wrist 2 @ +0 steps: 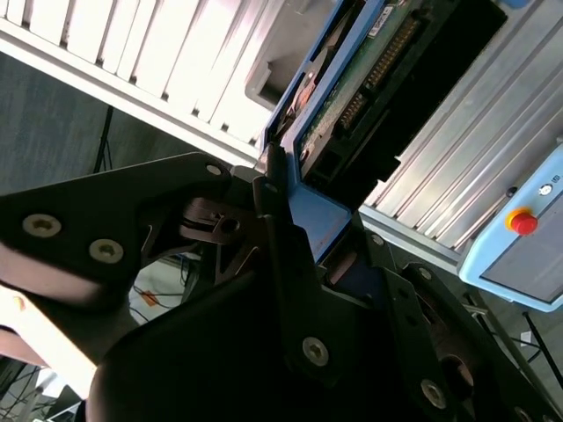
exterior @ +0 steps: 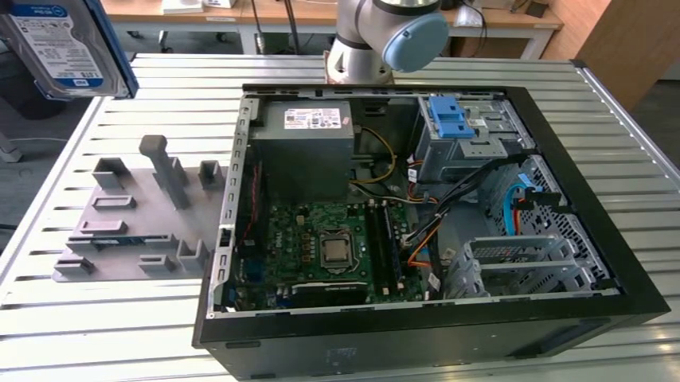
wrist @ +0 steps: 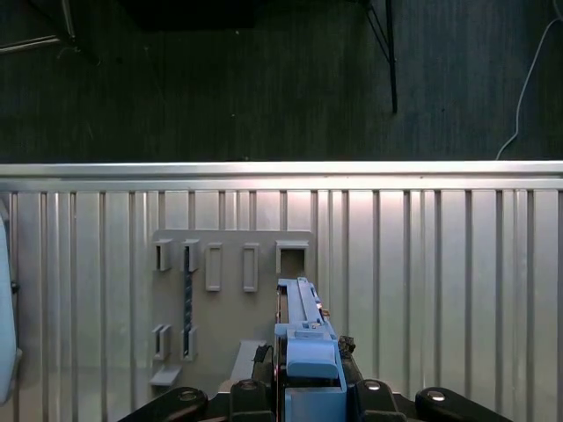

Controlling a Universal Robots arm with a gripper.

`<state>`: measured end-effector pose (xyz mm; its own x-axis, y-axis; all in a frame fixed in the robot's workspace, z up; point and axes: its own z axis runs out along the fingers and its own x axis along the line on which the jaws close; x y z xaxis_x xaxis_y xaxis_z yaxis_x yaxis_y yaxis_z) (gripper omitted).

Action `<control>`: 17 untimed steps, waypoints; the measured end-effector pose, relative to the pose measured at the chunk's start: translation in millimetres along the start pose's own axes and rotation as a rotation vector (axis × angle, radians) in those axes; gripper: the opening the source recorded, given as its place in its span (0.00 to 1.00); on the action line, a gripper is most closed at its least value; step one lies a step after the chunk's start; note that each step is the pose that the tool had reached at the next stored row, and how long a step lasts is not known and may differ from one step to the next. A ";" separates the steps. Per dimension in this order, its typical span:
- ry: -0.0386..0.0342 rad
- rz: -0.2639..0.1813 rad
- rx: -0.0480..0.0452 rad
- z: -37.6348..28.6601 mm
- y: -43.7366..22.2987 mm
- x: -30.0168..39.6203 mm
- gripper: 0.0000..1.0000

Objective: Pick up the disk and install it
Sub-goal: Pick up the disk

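The gripper (wrist: 308,356) had its jaws clamped on the disk (exterior: 59,40), edge-on between them by its blue carrier frame, w/ the grey fixture (wrist: 229,308) beyond their tips; prob. dense, rigid, shock-sensitive (frame edges the safest hold), and its top was cut off in the exterior view.

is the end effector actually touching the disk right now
Touching. In the second wrist view the end effector is clamped on the blue carrier frame of the disk, with no gap between them.
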<state>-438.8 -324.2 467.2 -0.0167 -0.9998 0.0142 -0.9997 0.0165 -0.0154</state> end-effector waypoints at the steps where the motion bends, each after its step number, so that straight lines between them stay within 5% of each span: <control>1: 0.0000 0.000 0.0000 -1.1 0.0 0.0 0.37; 8: 0.0000 0.000 0.0000 -7.7 -0.1 0.1 0.37; 17: 0.0004 0.000 0.0001 -8.0 -0.1 0.1 0.37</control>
<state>-438.8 -324.1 475.2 -0.0167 -0.9998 0.0146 -0.9997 0.0165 -0.0155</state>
